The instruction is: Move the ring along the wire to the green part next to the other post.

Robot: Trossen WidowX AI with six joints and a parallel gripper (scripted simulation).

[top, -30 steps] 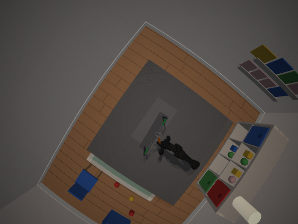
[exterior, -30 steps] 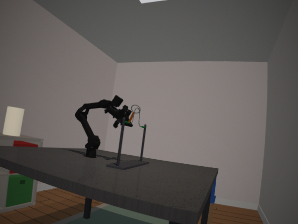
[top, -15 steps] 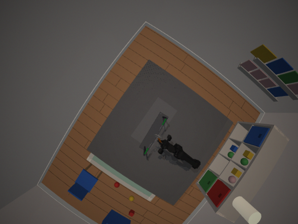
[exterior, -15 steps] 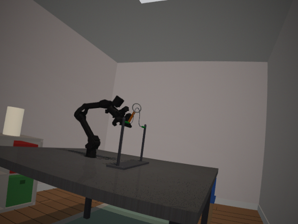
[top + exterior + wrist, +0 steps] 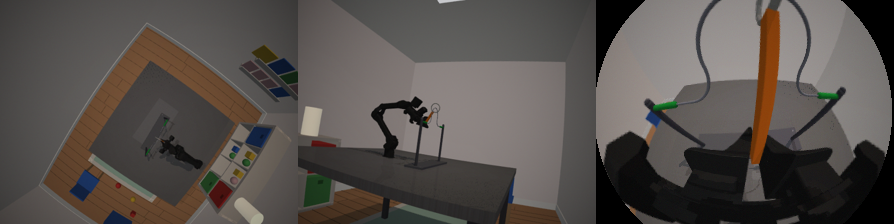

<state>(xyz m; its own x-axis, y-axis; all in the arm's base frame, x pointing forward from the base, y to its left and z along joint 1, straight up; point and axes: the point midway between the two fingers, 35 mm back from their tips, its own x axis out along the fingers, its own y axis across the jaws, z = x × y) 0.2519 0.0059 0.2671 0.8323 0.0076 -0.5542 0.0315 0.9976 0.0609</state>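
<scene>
My gripper is shut on the lower end of the orange handle. The handle slants up to the ring, which stands upright around the top of the wire's central hump. The thin grey wire passes through it; whether they touch is too small to tell. In the wrist view, one green part is left, the other green part right, each beside a post. The ring is mostly cut off at the wrist view's top edge.
The near post stands in front of my fingertips in the exterior view, and the far post is to its right. Both rise from a dark base plate on the grey table. A shelf unit stands on the floor behind the arm's base.
</scene>
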